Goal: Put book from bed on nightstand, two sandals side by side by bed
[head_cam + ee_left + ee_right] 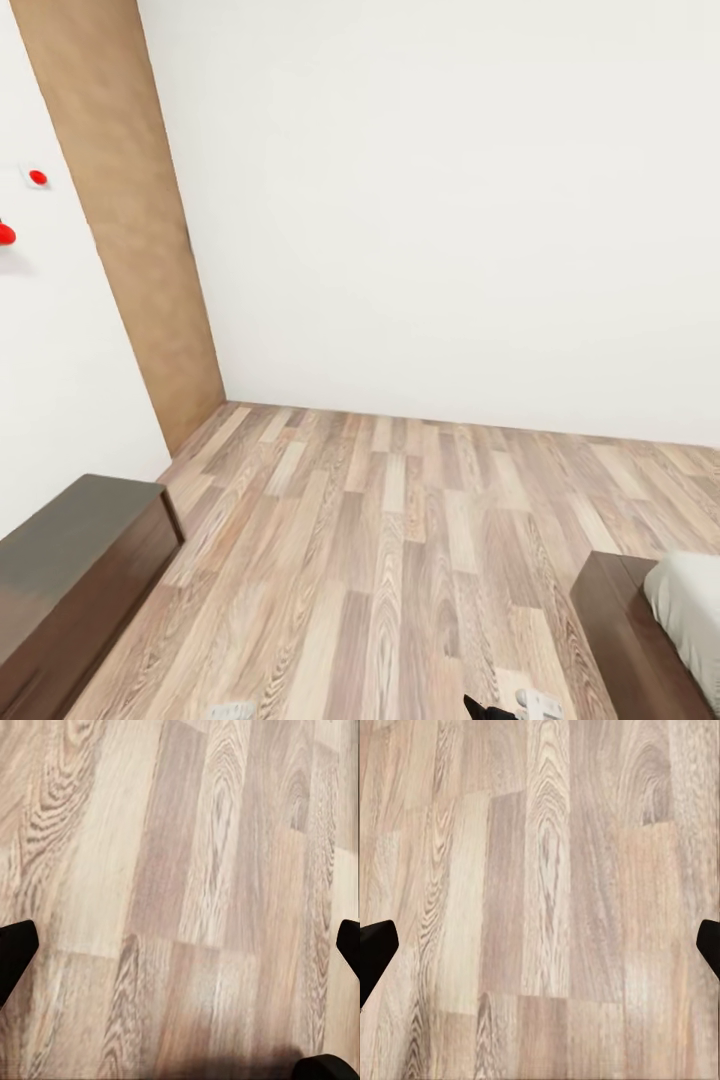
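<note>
The left tool (180, 952) stands wide: in the left wrist view its two dark fingertips (15, 952) sit at the opposite edges of the frame, with only bare brown wood-plank floor (180, 870) between them, and it holds nothing. The right tool (540, 949) is the same in the right wrist view, spread wide over the plank floor and empty. In the head view, at the bottom edge a little right of centre, a small dark and pale part of the robot shows, but it is too little to tell which arm it belongs to.

In the head view, the low bed with dark brown wooden frame and pale grey-white mattress (625, 640) has one corner in the lower right of the frame. A long, low, dark brown cabinet (70, 580) lies in the lower left, against the white wall (450, 200); it looks more like the bench-like piece than a nightstand. A tan wooden panel (120, 220) runs up the upper left, with two small red marks (38, 177) on the wall beside it.

The book and the two blue sandals cannot be located from these pictures. The relation that matters is therefore only rough: the bed, where the book should lie, is to the robot's right, so the right arm is probably the nearer one. The long axis of the book cannot be judged yet. The robot seems to be on its way, and a turn toward the bed looks needed first.
</note>
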### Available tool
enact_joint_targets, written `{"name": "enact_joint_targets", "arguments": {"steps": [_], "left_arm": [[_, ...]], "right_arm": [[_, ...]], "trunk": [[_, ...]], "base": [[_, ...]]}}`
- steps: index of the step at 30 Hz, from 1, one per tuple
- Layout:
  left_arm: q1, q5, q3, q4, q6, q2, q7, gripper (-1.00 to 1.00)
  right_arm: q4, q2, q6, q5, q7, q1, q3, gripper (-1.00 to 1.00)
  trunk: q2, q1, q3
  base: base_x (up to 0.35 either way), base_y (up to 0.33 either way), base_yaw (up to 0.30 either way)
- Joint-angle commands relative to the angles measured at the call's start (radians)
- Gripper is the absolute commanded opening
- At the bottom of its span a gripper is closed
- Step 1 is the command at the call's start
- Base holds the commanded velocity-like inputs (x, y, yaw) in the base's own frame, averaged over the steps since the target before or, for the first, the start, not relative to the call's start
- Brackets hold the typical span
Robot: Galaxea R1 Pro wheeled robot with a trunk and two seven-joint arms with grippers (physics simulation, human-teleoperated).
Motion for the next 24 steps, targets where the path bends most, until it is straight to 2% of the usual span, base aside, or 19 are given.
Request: {"name": "enact_joint_targets", "arguments": {"steps": [1, 24], "left_arm": [[0.000, -0.005, 0.005, 0.001, -0.004, 0.000, -0.003, 1.00], [0.000, -0.005, 0.005, 0.001, -0.004, 0.000, -0.003, 1.00]], "right_arm": [[0.005, 0.001, -0.005, -0.009, 0.007, -0.002, 0.008, 1.00], [0.005, 0.001, -0.005, -0.010, 0.006, -0.002, 0.008, 1.00]], "trunk": [[0.000, 0.001, -0.001], [0.000, 0.001, -0.001]], "base": [[0.331, 0.000, -0.196], [0.331, 0.000, -0.016]]}}
